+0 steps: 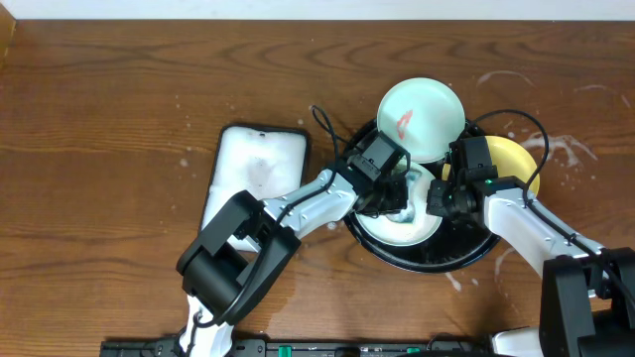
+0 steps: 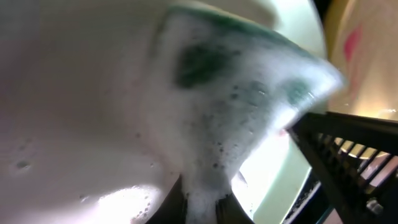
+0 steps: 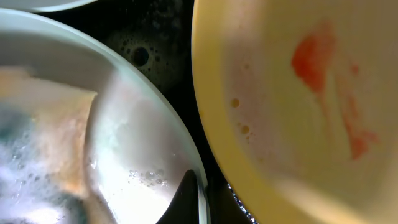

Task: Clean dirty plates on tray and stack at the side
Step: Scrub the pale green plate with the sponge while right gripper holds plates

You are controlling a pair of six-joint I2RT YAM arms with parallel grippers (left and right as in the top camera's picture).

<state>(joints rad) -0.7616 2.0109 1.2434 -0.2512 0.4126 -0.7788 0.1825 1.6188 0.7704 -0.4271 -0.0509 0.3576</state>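
Observation:
The black tray [image 1: 466, 260] holds three plates. A mint plate with a red smear [image 1: 422, 117] lies at its far edge. A yellow plate [image 1: 518, 159] with red smears [image 3: 311, 93] lies at its right. A soapy mint plate [image 1: 402, 230] lies in the middle. My left gripper [image 1: 397, 196] is shut on a foamy green sponge [image 2: 236, 106] and presses it on that plate [image 2: 74, 124]. My right gripper [image 1: 437, 201] is shut on the plate's right rim [image 3: 198, 198], one finger inside and one outside. The side patch with whitish streaks [image 1: 571, 149] is at the right.
A white rectangular tray [image 1: 256, 169] with foam lies left of the black tray. Wet streaks mark the wood around the black tray. The two grippers are close together over the middle plate. The black tray's wet floor [image 3: 155, 43] shows between the plates.

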